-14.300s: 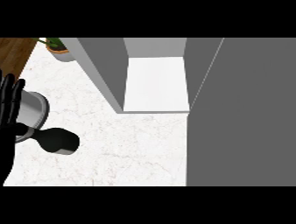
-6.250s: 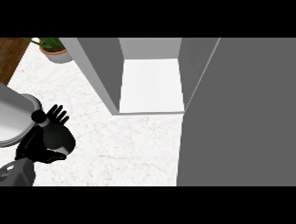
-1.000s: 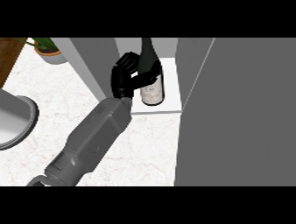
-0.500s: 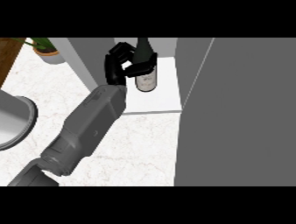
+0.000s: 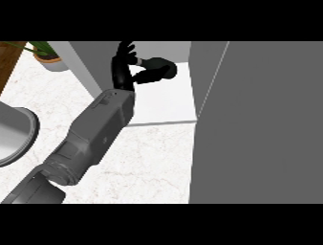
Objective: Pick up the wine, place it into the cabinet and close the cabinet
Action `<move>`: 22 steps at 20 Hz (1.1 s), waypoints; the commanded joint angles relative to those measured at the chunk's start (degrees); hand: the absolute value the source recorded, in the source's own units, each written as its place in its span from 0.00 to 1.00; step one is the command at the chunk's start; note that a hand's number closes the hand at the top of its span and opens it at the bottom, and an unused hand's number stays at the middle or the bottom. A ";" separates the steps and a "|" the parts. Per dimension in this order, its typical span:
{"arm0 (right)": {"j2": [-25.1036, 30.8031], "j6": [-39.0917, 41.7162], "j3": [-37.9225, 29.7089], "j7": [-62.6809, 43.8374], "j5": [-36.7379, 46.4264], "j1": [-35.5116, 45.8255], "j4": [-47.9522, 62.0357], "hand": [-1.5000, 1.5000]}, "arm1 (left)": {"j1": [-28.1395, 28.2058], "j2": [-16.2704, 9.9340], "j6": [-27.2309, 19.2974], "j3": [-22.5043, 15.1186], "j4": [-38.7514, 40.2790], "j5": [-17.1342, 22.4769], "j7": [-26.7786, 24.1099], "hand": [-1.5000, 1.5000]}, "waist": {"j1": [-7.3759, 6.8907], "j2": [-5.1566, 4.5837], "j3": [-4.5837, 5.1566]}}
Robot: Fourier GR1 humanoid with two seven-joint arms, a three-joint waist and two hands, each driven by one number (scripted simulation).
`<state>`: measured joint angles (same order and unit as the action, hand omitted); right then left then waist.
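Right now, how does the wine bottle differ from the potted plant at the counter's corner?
The wine bottle is dark and sits on the cabinet's white shelf; the potted plant is green-leaved, on the marble counter. The left hand is beside the bottle; nothing touches the plant.

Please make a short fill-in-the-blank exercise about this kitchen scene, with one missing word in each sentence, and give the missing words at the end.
1. The wine bottle lies inside the open ______.
2. The left hand is beside the bottle with its fingers ______.
3. The potted plant shows in the upper ______ corner of the view.

Missing words: cabinet; straight; left
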<state>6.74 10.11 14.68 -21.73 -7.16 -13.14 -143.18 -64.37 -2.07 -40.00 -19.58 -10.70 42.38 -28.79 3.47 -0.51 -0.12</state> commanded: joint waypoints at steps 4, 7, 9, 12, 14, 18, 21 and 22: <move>0.08 0.23 -0.56 -2.44 -5.48 -0.63 -6.16 0.00 | -3.10 -1.60 -1.26 0.62 5.27 -1.70 1.05 0.00 | 0.22 -0.67 0.15; 0.35 0.73 1.10 -2.47 -4.94 -5.01 -9.50 0.00 | -2.85 -3.55 -1.18 0.79 5.75 -2.00 0.94 0.00 | 0.38 -0.29 0.14; 0.04 0.69 -0.09 -1.23 -5.14 -3.24 -7.24 0.00 | -1.04 -2.67 -0.26 1.12 5.65 -2.15 -2.05 0.00 | 0.20 -0.59 0.15; 0.17 1.28 0.75 -0.94 -5.12 -4.98 -8.60 0.00 | -2.05 -2.77 0.58 1.60 5.34 -2.18 -1.24 0.00 | 0.09 -0.32 0.14; -0.39 0.41 1.12 -1.68 -3.88 -2.97 -7.89 0.00 | -0.08 -4.86 5.84 1.76 4.39 -2.33 -3.93 0.00 | 0.00 -0.60 0.21; -1.13 -0.32 1.02 -2.04 -3.46 -2.13 -6.64 0.00 | -1.72 -1.26 5.61 1.05 2.04 -3.94 -4.53 0.00 | -1.69 0.14 0.15; -0.36 0.78 1.70 -1.53 -4.17 -4.90 -9.10 0.00 | -0.96 -2.02 8.52 2.51 1.63 -3.29 -7.82 0.00 | -0.75 -0.11 0.17; -0.16 1.60 0.90 -0.25 -5.12 -4.65 -7.44 0.00 | -0.64 -1.38 10.12 2.49 0.95 -3.47 -7.34 0.00 | -1.28 0.03 0.14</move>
<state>5.82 11.41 16.46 -19.43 -6.65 -15.66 -143.17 -66.06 -1.67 -33.17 -17.88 -8.63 39.11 -34.19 3.22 -0.86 0.01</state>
